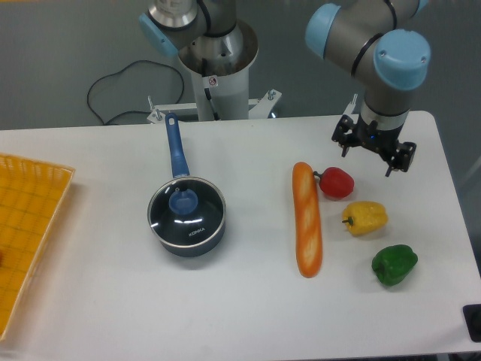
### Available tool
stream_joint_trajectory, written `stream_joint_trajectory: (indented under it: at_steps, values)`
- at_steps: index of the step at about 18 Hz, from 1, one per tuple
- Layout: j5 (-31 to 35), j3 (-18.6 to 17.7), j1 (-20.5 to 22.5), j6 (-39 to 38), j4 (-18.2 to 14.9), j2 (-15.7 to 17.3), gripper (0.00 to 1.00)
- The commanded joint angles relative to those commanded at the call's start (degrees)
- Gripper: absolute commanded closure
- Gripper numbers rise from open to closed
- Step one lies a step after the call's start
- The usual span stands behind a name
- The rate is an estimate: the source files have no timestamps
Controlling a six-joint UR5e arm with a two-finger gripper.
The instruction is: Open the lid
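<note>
The lid (186,213) is a round glass disc with a metal rim and a blue centre knob, lying flat on the dark blue saucepan (185,226) left of the table's middle. The pan's blue handle (176,147) points toward the back. My gripper (368,161) hangs far to the right, above the table near the red pepper (336,183). Its fingers are spread apart with nothing between them.
A long baguette (307,218) lies right of the pan. A yellow pepper (365,217) and a green pepper (394,264) sit right of the baguette. An orange tray (26,226) occupies the left edge. The robot base (219,56) stands behind the table.
</note>
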Motion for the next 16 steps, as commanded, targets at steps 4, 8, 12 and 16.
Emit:
stream_joint_trajectory:
  at_steps: [4,8,12,16]
  values:
    - [-0.26,-3.59,-0.52,0.35,0.53,3.6,0.0]
    - [-5.26,-9.3,-1.84,-0.87,2.81,5.62,0.0]
    - [-4.83,-10.46,-5.35,-5.43,2.37,8.0,0.0]
    - [-4.66,-10.81,-7.9,-12.39,1.67,9.93,0.0]
